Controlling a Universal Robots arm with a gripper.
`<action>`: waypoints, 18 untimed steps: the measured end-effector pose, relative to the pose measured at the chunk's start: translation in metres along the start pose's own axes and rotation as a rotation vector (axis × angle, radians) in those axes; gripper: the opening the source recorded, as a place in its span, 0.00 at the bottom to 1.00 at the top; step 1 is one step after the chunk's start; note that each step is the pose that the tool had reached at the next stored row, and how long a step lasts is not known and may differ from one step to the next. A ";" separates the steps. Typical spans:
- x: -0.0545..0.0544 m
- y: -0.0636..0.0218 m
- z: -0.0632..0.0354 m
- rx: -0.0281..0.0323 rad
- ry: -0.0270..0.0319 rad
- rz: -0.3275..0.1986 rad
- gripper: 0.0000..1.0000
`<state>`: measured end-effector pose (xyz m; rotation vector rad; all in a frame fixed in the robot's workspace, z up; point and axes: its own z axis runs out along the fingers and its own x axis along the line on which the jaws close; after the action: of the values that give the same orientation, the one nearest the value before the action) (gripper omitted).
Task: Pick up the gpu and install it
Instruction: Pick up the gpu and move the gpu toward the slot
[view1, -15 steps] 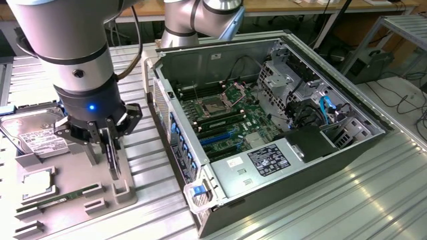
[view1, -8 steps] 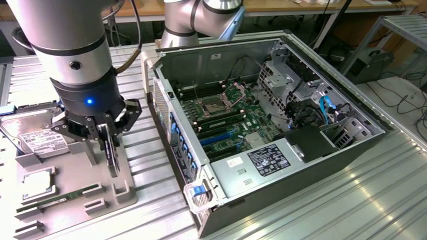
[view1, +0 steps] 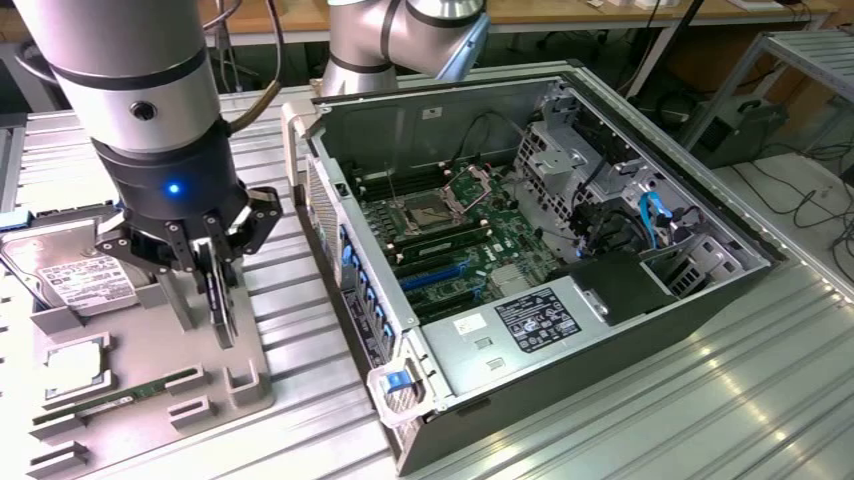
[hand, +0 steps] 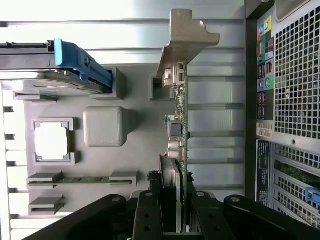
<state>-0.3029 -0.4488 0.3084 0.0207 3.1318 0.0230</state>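
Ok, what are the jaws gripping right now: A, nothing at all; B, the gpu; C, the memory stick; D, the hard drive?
B: the jaws sit against both faces of the gpu, the thin card standing on edge with a silver bracket, at the gray holder.

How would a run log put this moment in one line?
gripper: shut on gpu | gpu: upright on edge, over grey parts tray | computer case: open, beside tray

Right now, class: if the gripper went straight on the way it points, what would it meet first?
Probably the gray parts tray directly below: the gpu clamped in the gripper would reach it first. The gap between them is unclear.
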 end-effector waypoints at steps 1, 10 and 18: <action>0.000 0.0000 -0.0016 0.0000 0.0000 0.000 0.27; 0.000 0.0002 -0.0125 0.0000 0.0000 0.000 0.27; 0.000 0.0005 -0.0231 0.0000 0.0000 0.000 0.27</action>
<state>-0.3029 -0.4487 0.3315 0.0201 3.1318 0.0229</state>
